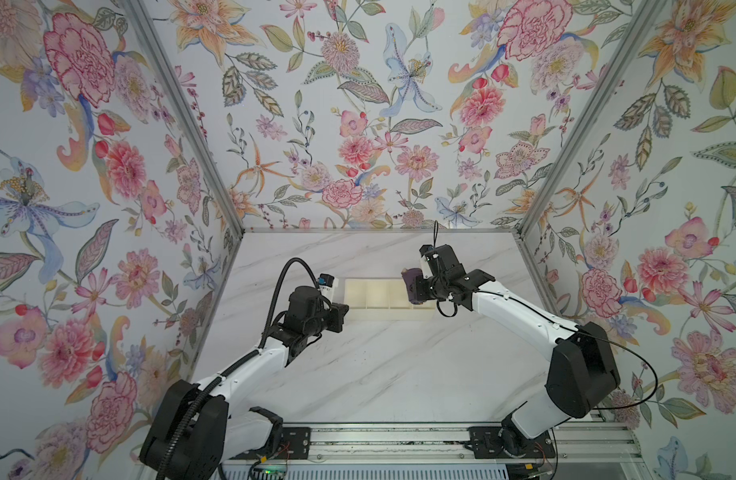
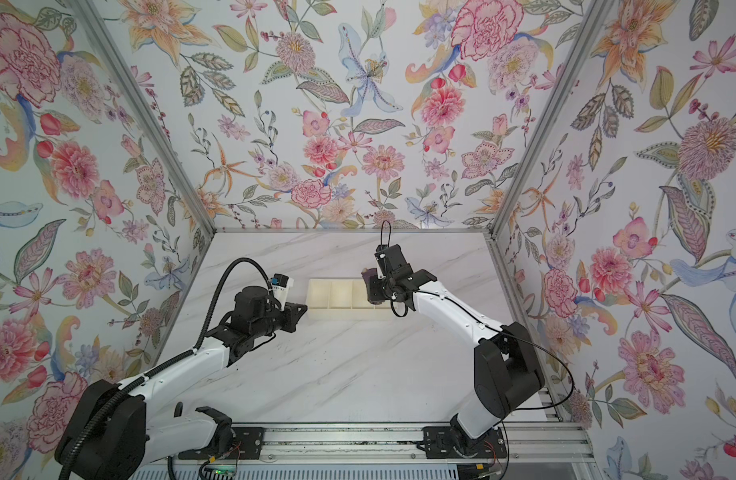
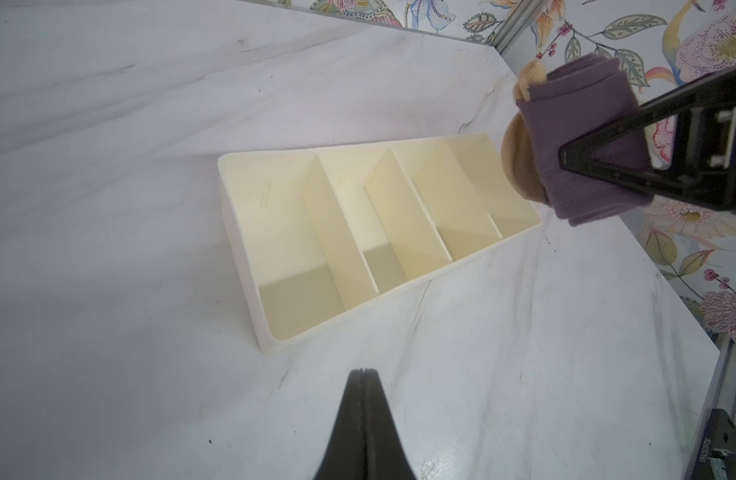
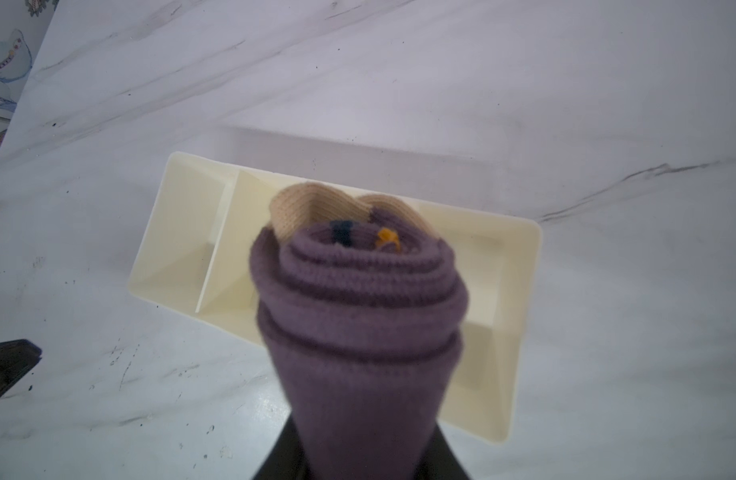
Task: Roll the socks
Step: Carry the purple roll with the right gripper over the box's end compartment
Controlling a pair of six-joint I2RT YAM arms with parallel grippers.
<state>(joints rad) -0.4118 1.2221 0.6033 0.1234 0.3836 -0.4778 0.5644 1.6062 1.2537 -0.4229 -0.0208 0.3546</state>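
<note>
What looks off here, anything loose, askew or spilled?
Only the roll: tan fabric pokes out of one end of the socks, held in the right gripper above the tray. The tray's compartments are empty; nothing looks spilled or damaged.

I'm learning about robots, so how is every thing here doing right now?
Rolled dark purple sock bundle with tan toe: rolled up, held in the air above one end of the tray.
Cream plastic four-compartment tray: flat on the marble table, nothing seen inside.
Right gripper: shut on the bundle.
Left gripper: shut, empty, beside the tray.
</note>
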